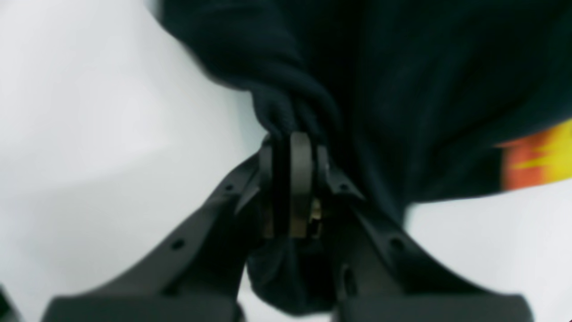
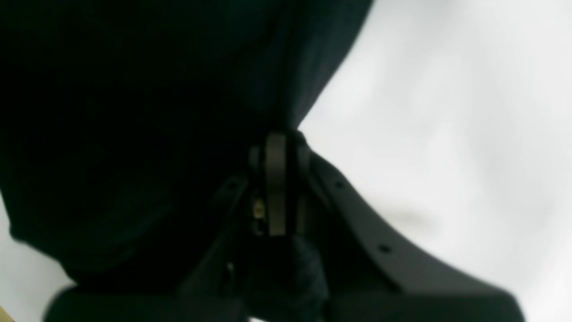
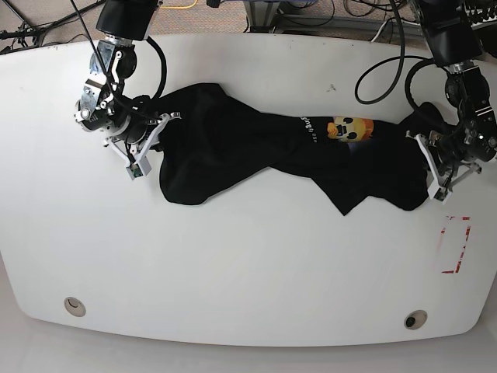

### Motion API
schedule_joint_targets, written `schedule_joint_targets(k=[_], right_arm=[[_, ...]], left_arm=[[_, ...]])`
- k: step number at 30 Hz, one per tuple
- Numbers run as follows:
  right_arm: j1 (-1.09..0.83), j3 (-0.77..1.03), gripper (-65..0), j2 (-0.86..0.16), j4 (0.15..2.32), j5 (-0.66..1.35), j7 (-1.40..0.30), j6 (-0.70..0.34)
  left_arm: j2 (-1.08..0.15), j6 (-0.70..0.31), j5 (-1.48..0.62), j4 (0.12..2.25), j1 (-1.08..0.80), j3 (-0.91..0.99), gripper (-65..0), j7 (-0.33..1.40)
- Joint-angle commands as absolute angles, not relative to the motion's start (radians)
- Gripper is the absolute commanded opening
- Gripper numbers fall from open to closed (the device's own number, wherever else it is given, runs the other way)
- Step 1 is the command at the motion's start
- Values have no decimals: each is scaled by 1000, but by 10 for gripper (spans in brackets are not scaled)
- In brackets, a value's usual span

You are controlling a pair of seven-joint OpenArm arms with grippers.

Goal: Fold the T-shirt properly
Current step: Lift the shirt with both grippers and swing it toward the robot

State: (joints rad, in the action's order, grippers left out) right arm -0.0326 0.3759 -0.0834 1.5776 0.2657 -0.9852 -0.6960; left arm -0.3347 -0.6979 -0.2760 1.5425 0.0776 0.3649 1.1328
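Black cloth stretches across the far half of the white worktop [image 3: 248, 264]: the T-shirt [image 3: 256, 140] lies crumpled and drawn out sideways between the two arms, not flat. In the base view its bulk bunches toward the view's left, a narrower band runs through the middle, and a pointed flap hangs toward the near edge below the print. The yellow-orange cartoon face [image 3: 349, 128] shows face up near the view's right end, with small white lettering [image 3: 304, 128] just beside it.

The left claw [image 1: 292, 138] is clenched on the shirt; in the left wrist view a thick roll of black fabric is pinched between its closed fingers [image 1: 300, 179], and more cloth sags below the jaws. A strip of the orange and yellow print shows at that view's right edge. In the base view this claw [image 3: 425, 155] sits at the shirt's right end.

The right claw [image 2: 279, 136] is likewise clenched on the shirt, its fingers [image 2: 276, 183] pressed together over a dark fold at the cloth's edge, with bare white worktop beside it. In the base view it [image 3: 155, 128] meets the shirt's left end.

A red outlined rectangle [image 3: 456, 245] is marked on the worktop near the view's right edge, apart from the shirt.
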Motion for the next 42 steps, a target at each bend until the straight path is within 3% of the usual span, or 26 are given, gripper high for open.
schedule_joint_targets(k=[1, 16, 38, 42], right_arm=[[-5, 378, -650, -99, 1606, 282, -966, -696], [108, 380, -650, -194, 1612, 282, -964, -696], [518, 372, -650, -361, 1595, 282, -931, -696], [630, 371, -650, -394, 1549, 283, -935, -696]], left_arm=[[-357, -696, -278, 1633, 110, 369, -650, 1161], [-315, -697, -278, 1885, 260, 335, -650, 1302], [-263, -687, -271, 1885, 651, 331, -650, 1305], [-263, -648, -274, 1882, 742, 331, -650, 1305]])
